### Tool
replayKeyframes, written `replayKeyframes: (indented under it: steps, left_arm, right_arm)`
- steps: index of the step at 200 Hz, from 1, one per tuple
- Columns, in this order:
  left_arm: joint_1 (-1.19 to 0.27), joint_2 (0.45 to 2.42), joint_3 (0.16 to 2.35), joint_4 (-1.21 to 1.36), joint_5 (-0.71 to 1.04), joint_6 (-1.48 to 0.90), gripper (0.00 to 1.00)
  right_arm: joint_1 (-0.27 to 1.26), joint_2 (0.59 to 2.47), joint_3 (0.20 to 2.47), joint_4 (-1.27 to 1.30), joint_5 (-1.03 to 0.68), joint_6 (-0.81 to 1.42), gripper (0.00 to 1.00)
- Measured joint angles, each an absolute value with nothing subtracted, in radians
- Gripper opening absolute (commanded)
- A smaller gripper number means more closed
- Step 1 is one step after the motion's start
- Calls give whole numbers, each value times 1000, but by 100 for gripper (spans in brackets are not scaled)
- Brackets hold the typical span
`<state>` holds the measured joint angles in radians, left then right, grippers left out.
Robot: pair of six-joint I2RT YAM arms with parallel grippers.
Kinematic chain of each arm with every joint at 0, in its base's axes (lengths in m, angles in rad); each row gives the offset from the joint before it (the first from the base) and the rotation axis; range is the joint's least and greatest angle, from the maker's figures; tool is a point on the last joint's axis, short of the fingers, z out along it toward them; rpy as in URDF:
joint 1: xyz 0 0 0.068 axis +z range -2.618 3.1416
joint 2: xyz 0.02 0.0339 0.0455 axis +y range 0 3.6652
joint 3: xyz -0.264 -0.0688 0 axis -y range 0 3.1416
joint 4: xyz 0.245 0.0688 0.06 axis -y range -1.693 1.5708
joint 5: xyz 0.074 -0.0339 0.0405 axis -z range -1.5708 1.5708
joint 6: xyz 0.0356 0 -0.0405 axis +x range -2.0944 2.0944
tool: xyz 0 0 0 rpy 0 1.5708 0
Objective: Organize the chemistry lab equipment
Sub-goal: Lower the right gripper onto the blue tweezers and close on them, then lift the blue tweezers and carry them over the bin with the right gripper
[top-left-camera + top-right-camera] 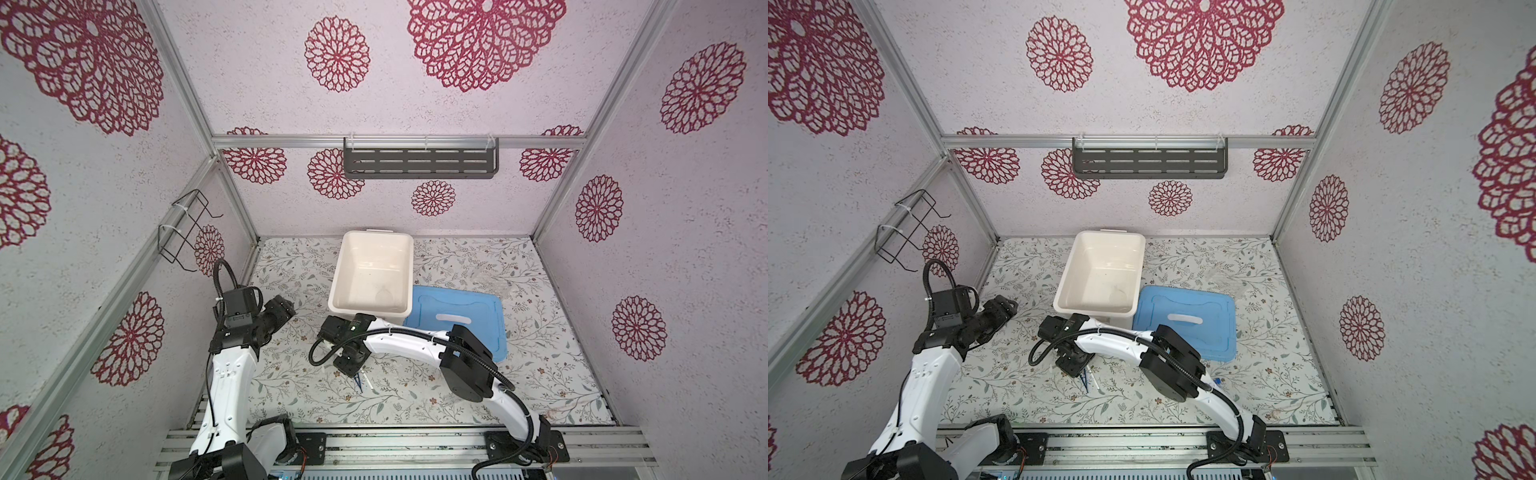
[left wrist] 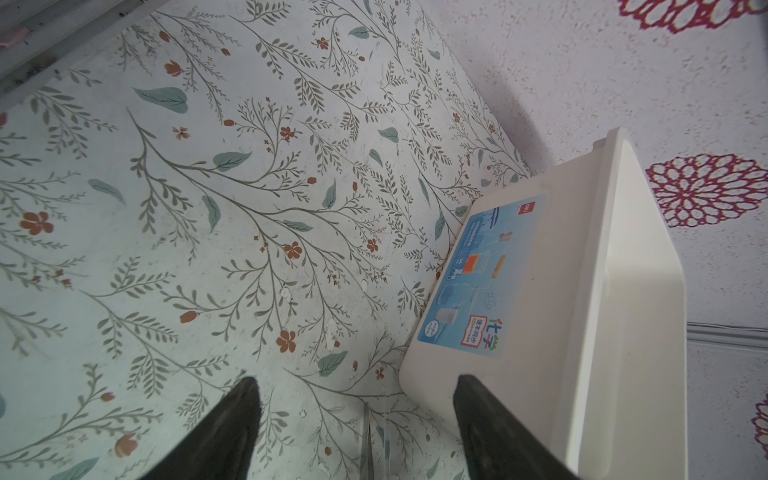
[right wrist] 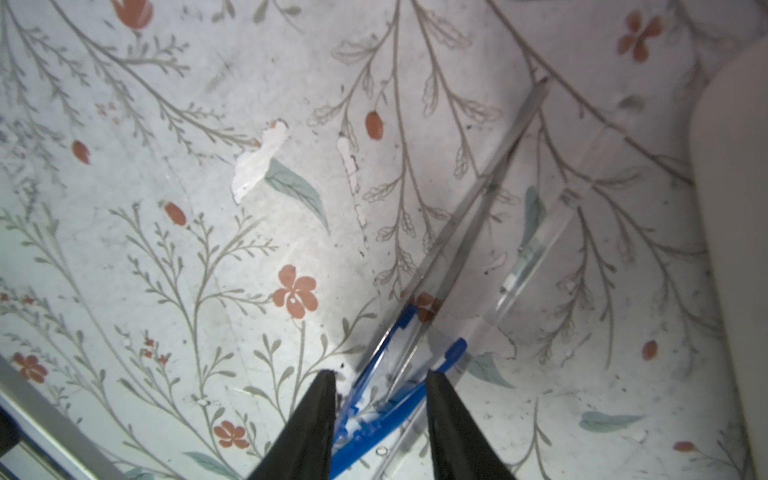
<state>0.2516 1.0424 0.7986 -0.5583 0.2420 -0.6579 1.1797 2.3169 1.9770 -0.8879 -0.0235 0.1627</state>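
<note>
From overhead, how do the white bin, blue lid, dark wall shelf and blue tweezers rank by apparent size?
In a top view:
1-2. white bin, blue lid: alike, too close to rank
3. dark wall shelf
4. blue tweezers, smallest by far

The white bin [image 2: 582,291] stands on the flower-printed surface [image 2: 208,187], its side wall carrying a blue label [image 2: 482,278] with small pictures and Chinese characters. Behind the bin rises a pale textured wall [image 2: 582,62] with red rosettes. The left tool [image 2: 356,379] hangs by the bin's near corner, its two dark fingers [image 2: 232,428] spread wide with nothing gripped; one overlaps that corner, contact unclear. Between them, just beside the bin, lies a thin clear piece [image 2: 376,440], too faint to identify.
</note>
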Motion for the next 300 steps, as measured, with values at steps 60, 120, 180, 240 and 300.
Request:
replayKeyframes:
  steps: [60,120,180,240,300]
  left_arm:
    - [253,1055,790,-558,250,-659,77]
    - [255,1060,784,-555,253,-663,77]
    - [258,1061,773,-551,254,-670,77]
    - [258,1061,773,-551,258,-676,77]
    - [262,1063,773,-536,263,-686,77]
  right_arm:
    - [1181,2262,1871,-909,-55,186,45]
    - [1182,2262,1871,-923,-68,186,37]
    - [1182,2262,1867,-950,-46,188,29]
    - [1182,2209,1783,-939,-19,196,21]
    - [1182,2111,1694,-888,-2,192,17]
